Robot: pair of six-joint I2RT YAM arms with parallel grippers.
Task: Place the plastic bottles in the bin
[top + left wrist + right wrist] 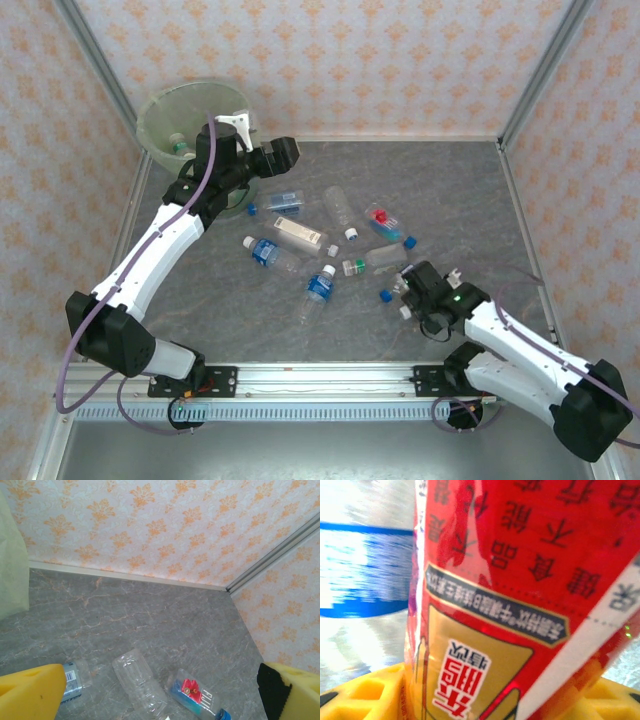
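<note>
1. From overhead I see the bin (160, 110), a pale-green bucket, in the upper left corner of the grey counter (450, 190). A green-capped bottle (178, 149) lies inside it.
2. The plastic bottles (300, 235) lie scattered on their sides across the middle of the counter, mostly clear, with blue, red or white labels.
3. My left arm (165, 240) reaches from the lower left up to the bin, and the left jaws hang just right of its rim.
4. In the left wrist view, the yellow fingers (30, 690) sit in the bottom corners. The left jaws are spread wide with nothing between them.
5. Below them on the counter lie a crushed clear bottle (137, 680), a red-marked bottle (192, 695) and a blue-labelled bottle (74, 680). The bin's pale wall shows at the left edge.
6. My right arm (520, 350) comes in from the lower right, and the right jaws are low beside a blue cap (386, 295).
7. In the right wrist view, a red-labelled bottle (520, 580) sits very close to the lens, between yellow fingers (360, 700) at the bottom. I cannot tell whether the right jaws are pinching it.
</note>
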